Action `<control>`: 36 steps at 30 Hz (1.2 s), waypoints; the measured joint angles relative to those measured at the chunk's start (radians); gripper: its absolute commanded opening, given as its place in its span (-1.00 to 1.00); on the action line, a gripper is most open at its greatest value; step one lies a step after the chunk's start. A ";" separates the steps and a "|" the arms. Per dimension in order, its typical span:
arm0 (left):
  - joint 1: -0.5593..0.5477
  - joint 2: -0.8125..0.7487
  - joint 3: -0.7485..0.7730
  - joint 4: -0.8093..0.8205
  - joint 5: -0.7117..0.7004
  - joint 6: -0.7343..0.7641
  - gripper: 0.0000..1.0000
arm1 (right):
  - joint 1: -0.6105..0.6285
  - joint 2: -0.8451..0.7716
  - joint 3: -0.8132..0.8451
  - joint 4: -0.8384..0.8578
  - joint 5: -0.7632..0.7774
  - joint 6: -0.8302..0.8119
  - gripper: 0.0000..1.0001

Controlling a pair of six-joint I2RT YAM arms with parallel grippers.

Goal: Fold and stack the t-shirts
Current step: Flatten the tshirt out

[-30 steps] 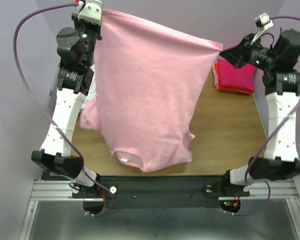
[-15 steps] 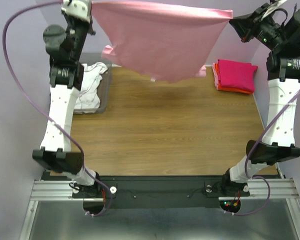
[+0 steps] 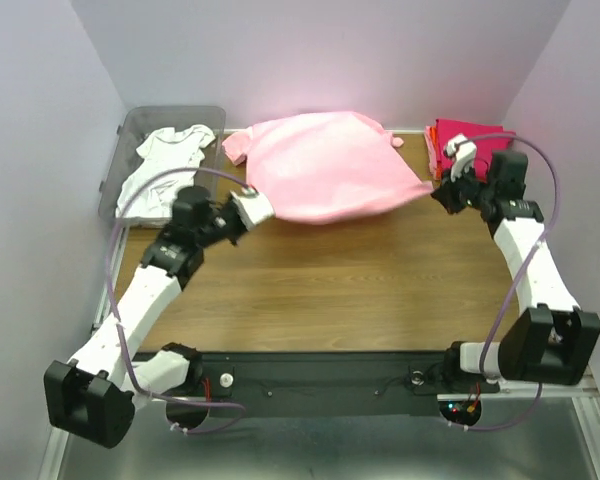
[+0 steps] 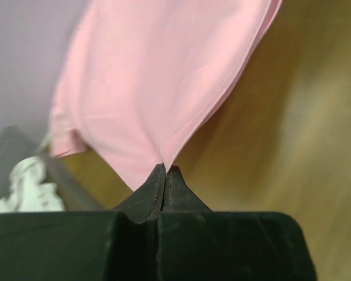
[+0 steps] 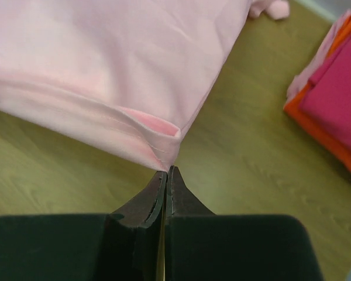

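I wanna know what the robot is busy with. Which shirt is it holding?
The light pink t-shirt: the left gripper and right gripper each pinch a corner of it. The white t-shirt lies in the bin, the magenta t-shirt is folded.

folded stack half hidden, table blurred

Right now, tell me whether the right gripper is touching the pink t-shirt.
Touching. In the right wrist view the right gripper is shut on the hemmed corner of the light pink t-shirt, and the cloth runs straight into its tips with no gap.
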State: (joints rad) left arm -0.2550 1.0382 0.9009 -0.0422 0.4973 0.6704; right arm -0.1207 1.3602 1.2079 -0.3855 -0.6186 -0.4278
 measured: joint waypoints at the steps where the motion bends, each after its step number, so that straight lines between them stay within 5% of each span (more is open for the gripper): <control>1: -0.076 -0.020 -0.034 -0.056 0.000 0.037 -1.00 | -0.001 -0.040 -0.061 -0.014 0.016 -0.038 -0.99; 7: -0.382 -0.048 -0.136 -0.226 0.018 0.091 -0.92 | -0.005 -0.204 -0.301 -0.026 0.142 -0.270 -0.99; 8: -0.415 -0.034 -0.145 -0.236 0.034 0.077 -0.70 | -0.013 -0.200 -0.326 -0.025 0.161 -0.307 -0.99; 9: -0.436 -0.021 -0.150 -0.240 0.045 0.048 -0.17 | -0.025 -0.190 -0.349 -0.027 0.180 -0.344 -0.92; 11: -0.491 0.024 -0.147 -0.232 0.092 -0.018 0.40 | -0.078 -0.148 -0.375 -0.036 0.207 -0.402 -0.65; 12: -0.507 0.044 -0.136 -0.237 0.112 -0.052 0.80 | -0.117 -0.098 -0.373 -0.036 0.229 -0.441 -0.27; 13: -0.536 0.076 -0.113 -0.237 0.130 -0.077 0.85 | -0.146 -0.059 -0.363 -0.037 0.241 -0.454 -0.06; 14: -0.557 0.112 -0.074 -0.240 0.151 -0.106 0.87 | -0.177 -0.008 -0.341 -0.044 0.250 -0.463 0.18; 15: -0.571 0.141 -0.028 -0.251 0.172 -0.132 0.88 | -0.214 0.065 -0.295 -0.047 0.270 -0.478 0.84; 19: -0.579 0.246 0.229 -0.316 0.185 -0.140 0.71 | -0.304 0.153 -0.179 -0.047 0.308 -0.486 0.91; 23: -0.447 0.260 0.306 -0.301 0.181 -0.126 0.19 | -0.330 0.082 -0.119 -0.057 0.321 -0.501 0.79; 24: -0.390 0.273 0.306 -0.303 0.171 -0.116 0.12 | -0.330 0.072 -0.096 -0.076 0.320 -0.500 0.62; 30: -0.226 0.492 0.321 -0.289 -0.005 -0.092 -0.15 | -0.308 0.068 0.034 -0.285 0.256 -0.448 0.18; 36: -0.147 0.765 0.424 -0.279 -0.195 -0.066 -0.29 | -0.158 0.062 -0.116 -0.388 0.264 -0.350 0.01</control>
State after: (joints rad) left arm -0.4023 1.8034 1.3247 -0.3214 0.3023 0.6048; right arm -0.2783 1.4220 1.0924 -0.7731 -0.3550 -0.7776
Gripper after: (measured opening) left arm 0.388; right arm 0.539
